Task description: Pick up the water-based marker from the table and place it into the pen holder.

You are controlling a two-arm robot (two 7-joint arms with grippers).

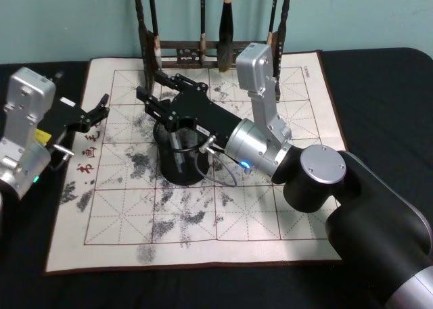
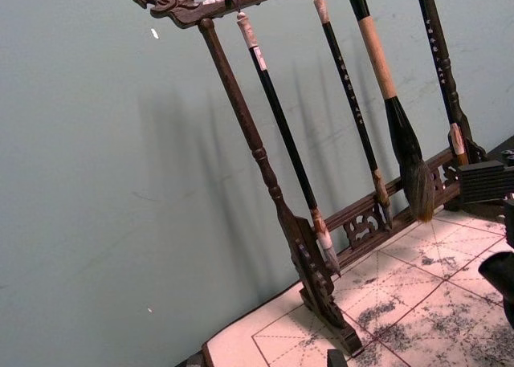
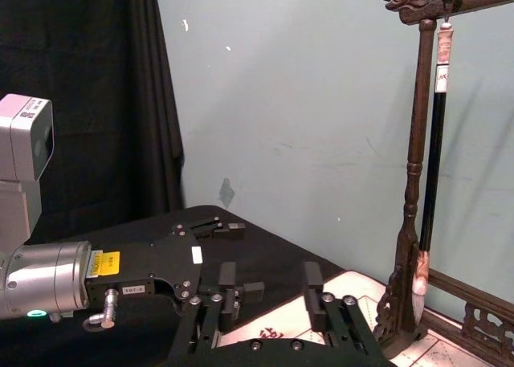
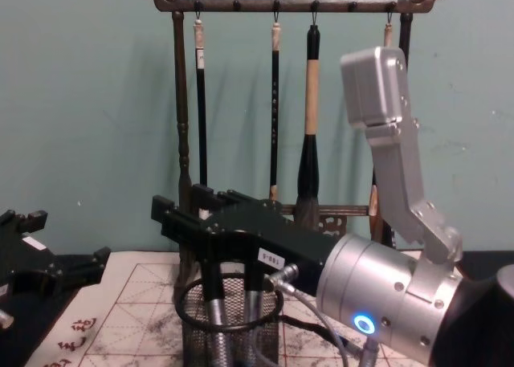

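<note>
The pen holder (image 1: 181, 168), a black wire-mesh cup, stands on the ink-stained practice mat (image 1: 203, 214). Through the mesh, the chest view shows the holder (image 4: 234, 328) with two grey water-based markers (image 4: 214, 333) standing inside it; the head view shows one of them too. My right gripper (image 1: 150, 84) hovers just above and past the holder's rim, open, with nothing between its fingers (image 3: 313, 285). Off the mat's left edge, my left gripper (image 1: 101, 110) is open and empty. It also appears at the left of the chest view (image 4: 68, 238).
A tall dark wooden brush rack (image 1: 203, 52) with several hanging calligraphy brushes (image 4: 310, 134) stands at the mat's far edge, close behind the right gripper. Black cloth (image 1: 379, 92) covers the table around the mat. A teal wall is behind.
</note>
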